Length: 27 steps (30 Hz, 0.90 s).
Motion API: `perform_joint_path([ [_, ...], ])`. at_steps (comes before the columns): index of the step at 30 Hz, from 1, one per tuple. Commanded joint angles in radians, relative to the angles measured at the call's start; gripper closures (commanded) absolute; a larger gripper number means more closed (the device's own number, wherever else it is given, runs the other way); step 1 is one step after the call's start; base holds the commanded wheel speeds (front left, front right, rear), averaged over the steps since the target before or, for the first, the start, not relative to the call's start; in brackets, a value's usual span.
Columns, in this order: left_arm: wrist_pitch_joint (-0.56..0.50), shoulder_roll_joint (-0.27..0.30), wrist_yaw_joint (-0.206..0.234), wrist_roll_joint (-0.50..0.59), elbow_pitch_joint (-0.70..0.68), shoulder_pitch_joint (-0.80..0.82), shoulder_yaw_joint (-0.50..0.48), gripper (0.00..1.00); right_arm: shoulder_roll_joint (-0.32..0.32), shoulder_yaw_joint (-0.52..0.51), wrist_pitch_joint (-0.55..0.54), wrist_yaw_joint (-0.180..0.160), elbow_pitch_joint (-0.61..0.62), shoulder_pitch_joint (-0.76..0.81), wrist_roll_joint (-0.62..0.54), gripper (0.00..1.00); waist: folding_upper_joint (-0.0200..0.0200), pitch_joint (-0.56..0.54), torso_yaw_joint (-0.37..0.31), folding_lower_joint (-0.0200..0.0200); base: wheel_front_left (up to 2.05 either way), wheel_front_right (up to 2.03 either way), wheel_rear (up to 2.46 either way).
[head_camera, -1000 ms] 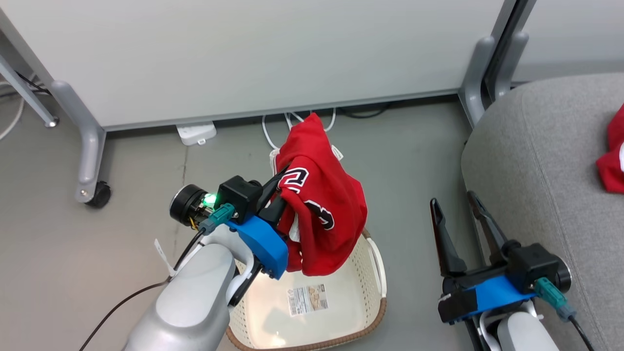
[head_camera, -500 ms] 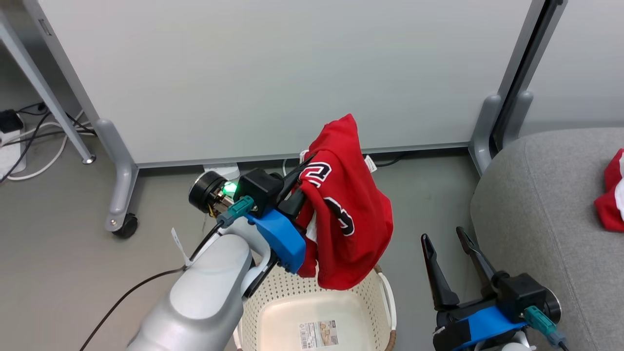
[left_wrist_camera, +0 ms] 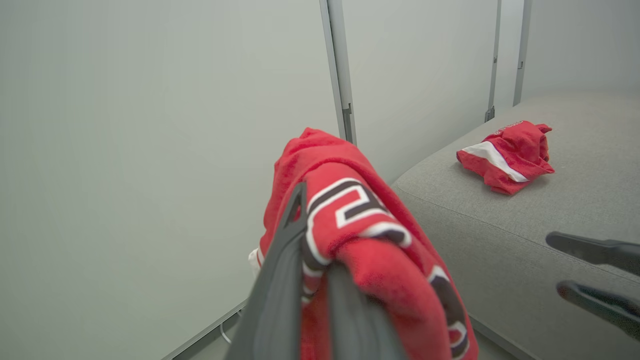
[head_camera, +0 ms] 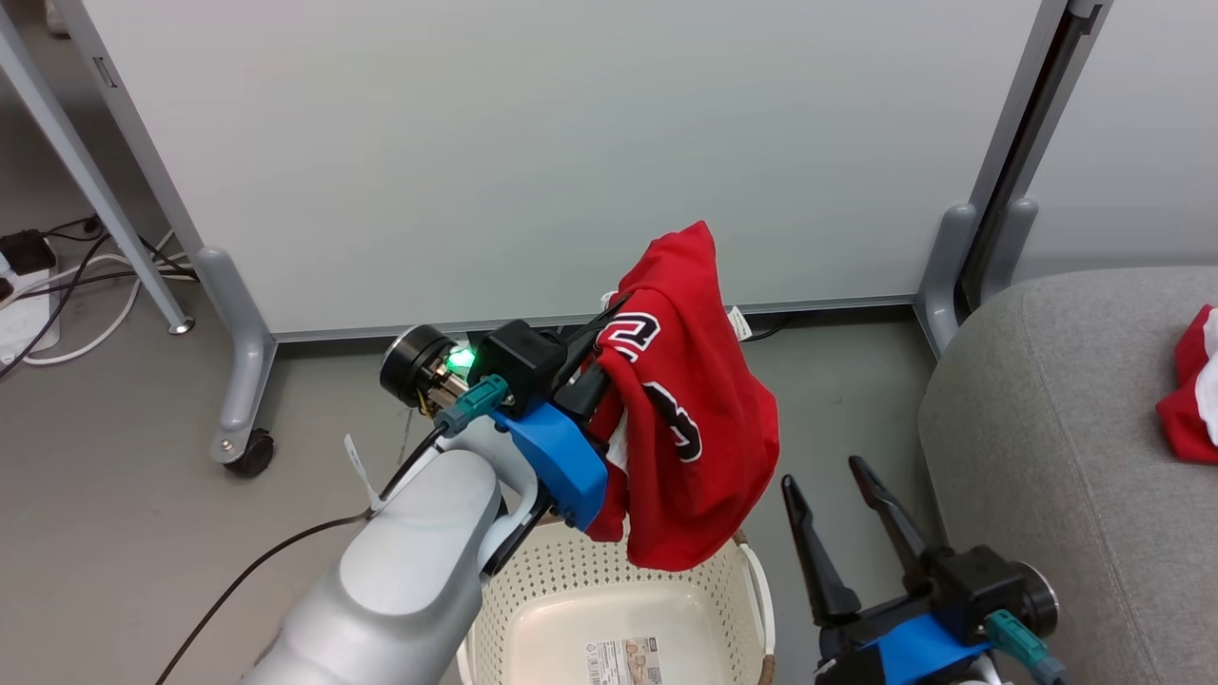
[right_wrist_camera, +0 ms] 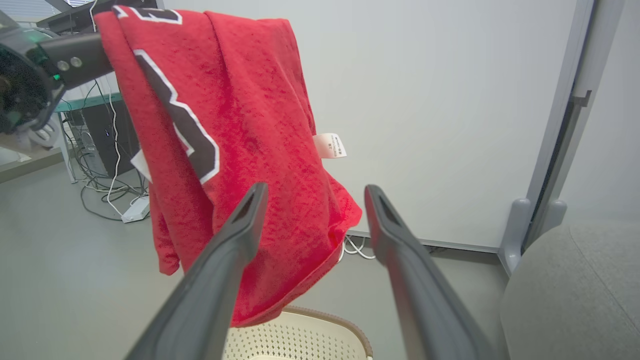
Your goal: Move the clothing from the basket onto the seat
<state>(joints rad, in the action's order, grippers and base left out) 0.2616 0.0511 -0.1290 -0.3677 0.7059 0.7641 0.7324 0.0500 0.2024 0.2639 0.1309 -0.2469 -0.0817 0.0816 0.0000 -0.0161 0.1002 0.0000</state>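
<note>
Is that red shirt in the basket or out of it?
Out: the red shirt hangs from the shut left pincer, dangling in the air over the basket.

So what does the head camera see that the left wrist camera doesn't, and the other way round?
Head view: the basket under the red jersey, with a label on its bottom, plus floor cables and a caster wheel.
Left wrist view: the whole second red garment, white-striped, lying on the seat; the head view cuts it off at its edge.
Shared: the red jersey pinched in the left hand, the open right hand, the grey seat and the white panel.
</note>
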Motion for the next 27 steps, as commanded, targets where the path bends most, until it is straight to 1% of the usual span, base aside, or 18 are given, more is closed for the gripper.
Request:
perform_joint_path([
  [1,0.005,0.0,0.004,-0.003,0.001,0.012,0.002,1.0,0.006,0.016,0.001,0.0,0.003,-0.01,-0.004,0.0,0.0,0.0,0.001,0.0,0.0,0.0,0.0],
  [10,0.005,0.0,0.01,-0.01,-0.001,0.009,0.007,1.0,0.031,0.148,0.001,0.0,-0.023,-0.069,-0.004,0.0,0.0,0.007,0.004,0.0,0.0,0.0,0.0],
  [18,0.005,0.001,0.01,-0.017,-0.01,0.015,0.015,1.0,0.052,0.272,0.001,0.0,-0.11,-0.191,0.0,0.0,0.0,0.024,0.01,0.0,0.0,0.0,0.0],
  [27,0.005,0.0,0.015,-0.03,-0.021,0.036,0.033,1.0,0.022,0.316,0.001,0.0,-0.227,-0.327,-0.01,0.0,0.0,0.055,0.029,0.0,0.0,0.0,0.0],
])
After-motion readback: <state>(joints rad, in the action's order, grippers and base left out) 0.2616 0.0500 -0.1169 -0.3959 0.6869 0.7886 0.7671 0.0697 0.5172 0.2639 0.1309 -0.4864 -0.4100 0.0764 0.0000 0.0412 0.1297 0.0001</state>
